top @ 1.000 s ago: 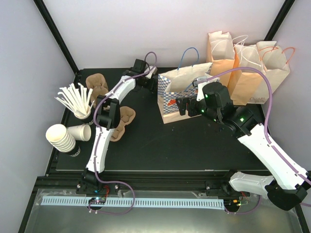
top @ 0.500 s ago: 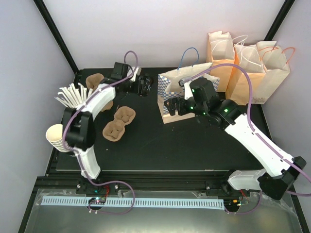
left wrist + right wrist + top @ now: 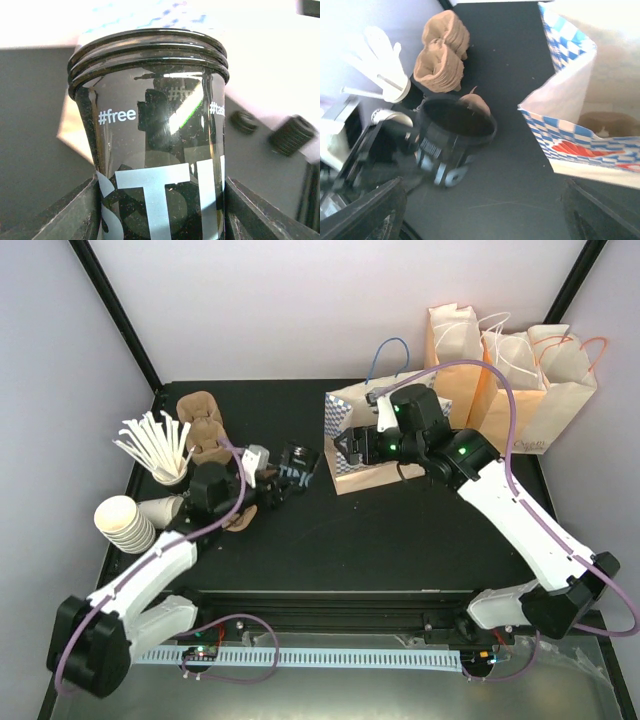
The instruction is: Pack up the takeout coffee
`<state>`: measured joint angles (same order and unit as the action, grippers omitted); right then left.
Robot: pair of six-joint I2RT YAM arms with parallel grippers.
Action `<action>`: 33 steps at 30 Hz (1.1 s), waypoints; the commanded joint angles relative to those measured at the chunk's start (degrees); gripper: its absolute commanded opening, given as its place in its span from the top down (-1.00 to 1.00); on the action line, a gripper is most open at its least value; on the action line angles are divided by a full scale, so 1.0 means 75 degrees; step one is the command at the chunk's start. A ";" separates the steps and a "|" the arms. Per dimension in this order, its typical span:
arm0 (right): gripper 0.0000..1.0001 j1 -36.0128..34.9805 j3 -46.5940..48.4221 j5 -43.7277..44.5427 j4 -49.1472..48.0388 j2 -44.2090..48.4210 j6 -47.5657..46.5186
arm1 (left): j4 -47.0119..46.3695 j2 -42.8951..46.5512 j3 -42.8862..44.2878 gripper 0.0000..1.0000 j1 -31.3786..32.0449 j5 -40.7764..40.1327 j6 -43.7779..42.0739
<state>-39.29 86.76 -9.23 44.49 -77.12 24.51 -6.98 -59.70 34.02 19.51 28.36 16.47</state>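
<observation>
The takeout coffee is a small black cup with white lettering and a ridged black lid. It fills the left wrist view, and the right wrist view looks down on it. My left gripper is shut on the cup's body, with dark fingers on both sides. It holds the cup just left of the blue-checked paper bag. My right gripper is open and empty at the bag's left wall, with the cup below it in its own view.
Brown pulp cup carriers lie at the back left, and one more sits under my left arm. White stirrers and stacked cream cups stand at the left edge. Three tan paper bags stand at the back right.
My left arm has swung from the back of the table forward, bringing the black cup up to the left of the checked bag. My right gripper has moved left to the bag's left edge.
</observation>
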 commanded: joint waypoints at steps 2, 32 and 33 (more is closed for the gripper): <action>-0.63 0.0510 0.0416 -0.0388 0.0718 -0.0346 0.0960 | -0.3201 0.1062 -0.0989 0.00 0.0879 0.1007 -0.0826; 0.68 0.0586 -0.0360 -0.2997 0.1419 -0.0594 0.0569 | -0.3645 0.1125 -0.1721 0.01 0.2367 0.0414 -0.3146; 0.69 0.0595 -0.0329 -0.2908 0.1505 -0.0600 0.0506 | -0.3511 0.1124 -0.1704 0.01 0.2390 0.0344 -0.3258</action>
<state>-35.00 83.42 -31.11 54.19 -81.43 29.98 -33.78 -51.11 20.12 36.69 31.92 -3.73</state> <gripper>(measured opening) 0.168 0.621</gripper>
